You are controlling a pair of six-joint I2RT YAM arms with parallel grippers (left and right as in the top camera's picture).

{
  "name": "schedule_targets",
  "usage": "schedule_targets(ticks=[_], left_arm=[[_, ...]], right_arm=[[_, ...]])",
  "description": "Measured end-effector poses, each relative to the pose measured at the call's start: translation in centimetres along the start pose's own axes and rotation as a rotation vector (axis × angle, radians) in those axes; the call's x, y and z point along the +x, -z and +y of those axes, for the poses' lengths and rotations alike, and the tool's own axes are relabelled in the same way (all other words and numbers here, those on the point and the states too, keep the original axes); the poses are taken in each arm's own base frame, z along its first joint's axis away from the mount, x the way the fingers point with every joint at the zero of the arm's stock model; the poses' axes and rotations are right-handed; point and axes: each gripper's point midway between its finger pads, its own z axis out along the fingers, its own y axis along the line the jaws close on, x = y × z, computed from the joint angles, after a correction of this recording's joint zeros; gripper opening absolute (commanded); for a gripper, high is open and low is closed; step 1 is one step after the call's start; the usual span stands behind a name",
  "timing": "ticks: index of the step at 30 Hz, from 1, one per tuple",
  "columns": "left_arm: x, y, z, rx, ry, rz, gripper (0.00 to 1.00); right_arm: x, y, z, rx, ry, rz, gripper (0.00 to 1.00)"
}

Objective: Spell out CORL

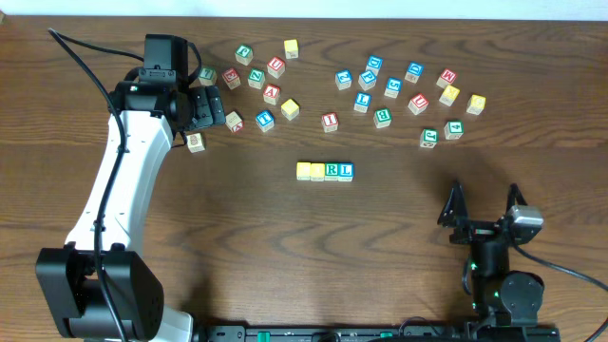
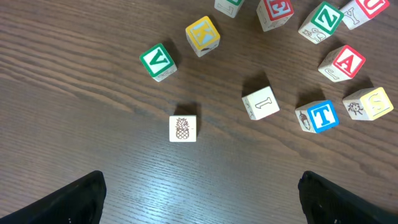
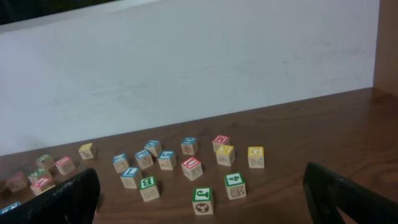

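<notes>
A row of four blocks [image 1: 324, 171] lies at the table's middle: two yellow-topped ones, a green R [image 1: 332, 171] and a blue L [image 1: 346, 171]. My left gripper [image 1: 211, 104] is open and empty over the left cluster of loose blocks. In the left wrist view its fingers [image 2: 202, 199] frame bare wood, with a pineapple block [image 2: 182, 129] just ahead. My right gripper [image 1: 483, 204] is open and empty at the front right, and in its wrist view [image 3: 202, 208] it faces the right cluster.
Loose letter blocks lie across the back of the table. The left wrist view shows a green V [image 2: 157, 61], a yellow K [image 2: 203, 34], an I [image 2: 260, 102], a blue T [image 2: 317, 116] and a red A [image 2: 342, 62]. The right wrist view shows a green J [image 3: 202, 199] and a 4 [image 3: 234, 185].
</notes>
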Motion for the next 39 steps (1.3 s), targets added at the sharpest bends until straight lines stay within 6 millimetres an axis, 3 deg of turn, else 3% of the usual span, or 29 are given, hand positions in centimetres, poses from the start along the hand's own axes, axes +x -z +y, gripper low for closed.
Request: schedule_targets(ticks=[8,39], left_arm=[[0.0,0.0,0.0,0.0,0.0,0.0,0.98],[0.0,0.1,0.2,-0.008,0.002,-0.002,0.98]], right_arm=[[4.7,0.5,-0.8,0.022,0.008,0.14,0.99],[4.7,0.5,-0.6,0.006,0.007,0.144,0.99]])
